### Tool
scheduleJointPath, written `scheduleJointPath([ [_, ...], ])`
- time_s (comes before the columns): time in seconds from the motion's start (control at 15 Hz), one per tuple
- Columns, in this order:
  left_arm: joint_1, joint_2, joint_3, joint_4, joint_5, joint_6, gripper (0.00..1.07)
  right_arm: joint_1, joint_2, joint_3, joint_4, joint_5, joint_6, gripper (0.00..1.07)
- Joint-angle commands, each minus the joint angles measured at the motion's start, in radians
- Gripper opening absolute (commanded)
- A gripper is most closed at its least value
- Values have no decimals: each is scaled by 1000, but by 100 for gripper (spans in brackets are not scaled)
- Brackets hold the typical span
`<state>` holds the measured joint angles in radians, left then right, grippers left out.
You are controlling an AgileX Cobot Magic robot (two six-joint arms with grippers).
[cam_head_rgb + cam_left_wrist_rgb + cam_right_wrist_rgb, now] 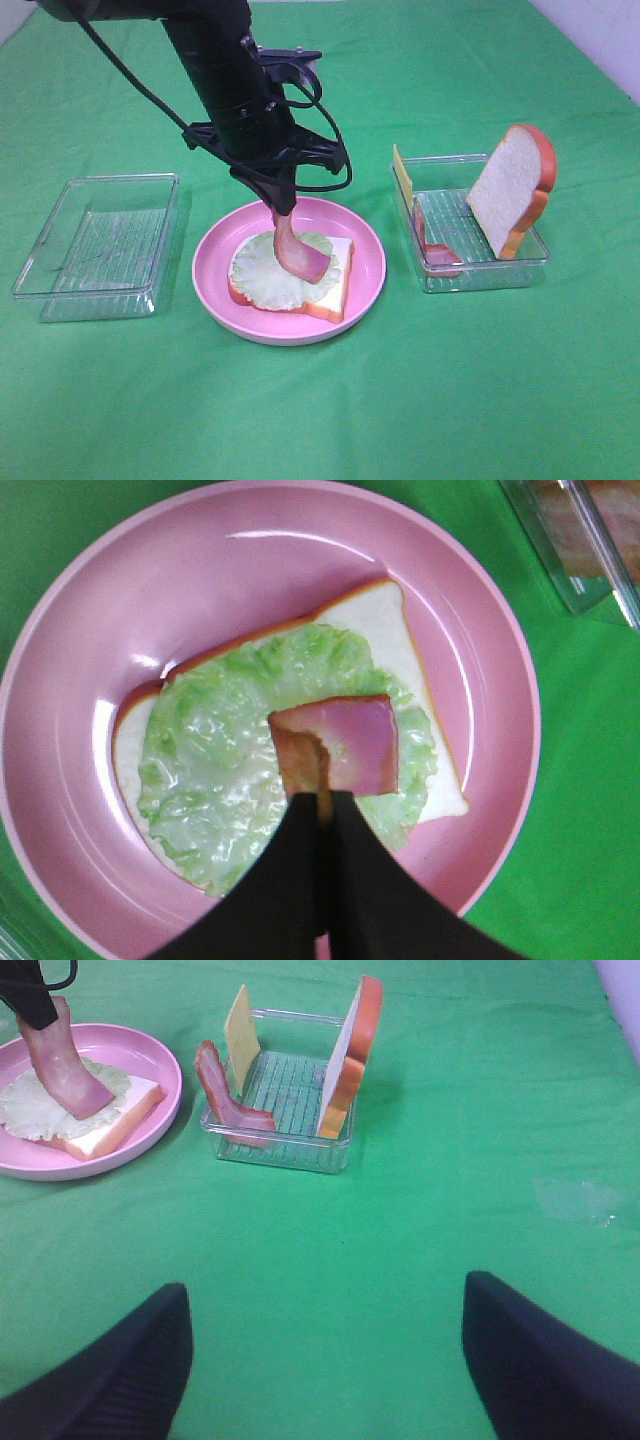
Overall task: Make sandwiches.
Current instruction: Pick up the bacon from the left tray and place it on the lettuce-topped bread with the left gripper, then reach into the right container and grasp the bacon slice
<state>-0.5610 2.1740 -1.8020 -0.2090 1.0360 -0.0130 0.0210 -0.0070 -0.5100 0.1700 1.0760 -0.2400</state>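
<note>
A white bread slice (338,278) with pale green lettuce (262,270) on it lies on the round pink plate (365,255). My left gripper (281,205) is shut on a pink bacon strip (298,250) that hangs down, its lower end resting on the lettuce. In the left wrist view the bacon (350,742) lies over the lettuce (220,760) just beyond the closed fingers (290,880). The right-hand clear tray (530,262) holds an upright bread slice (512,188), another bacon strip (432,250) and a yellow cheese square (402,172). My right gripper (325,1345) is open above bare cloth.
An empty clear plastic tray (100,245) sits left of the plate. A green cloth (500,400) covers the table. The black left arm (225,70) reaches in from the back left above the plate.
</note>
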Motion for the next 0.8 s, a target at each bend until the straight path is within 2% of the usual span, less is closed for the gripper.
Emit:
scheduleJointPath([
  [0.07,-4,7,-2,18,-6,-7,16,-1,-12,2,0,-4,-5,71],
  [0.13,-4,7,-2,41,-4,-11,43,-1,-12,2,0,-4,-5,71],
  [0.2,-4,7,-2,66,16,-34,56,-1,-12,2,0,-4,-5,71],
  [0.27,-4,7,-3,84,25,-48,60,-1,-12,2,0,-4,-5,71],
  [0.33,-4,7,-14,126,50,-86,69,-1,-12,2,0,-4,-5,71],
  [0.47,-4,7,-53,181,105,-111,72,-1,-12,2,0,-4,-5,71],
  [0.53,-4,7,-133,253,195,-111,72,-1,-12,2,0,-4,-5,71],
  [0.6,-4,7,-177,280,248,-111,72,-1,-12,2,0,-4,-5,71],
  [0.8,-4,-20,-221,297,249,-122,72,-1,-12,2,0,-4,-5,71],
])
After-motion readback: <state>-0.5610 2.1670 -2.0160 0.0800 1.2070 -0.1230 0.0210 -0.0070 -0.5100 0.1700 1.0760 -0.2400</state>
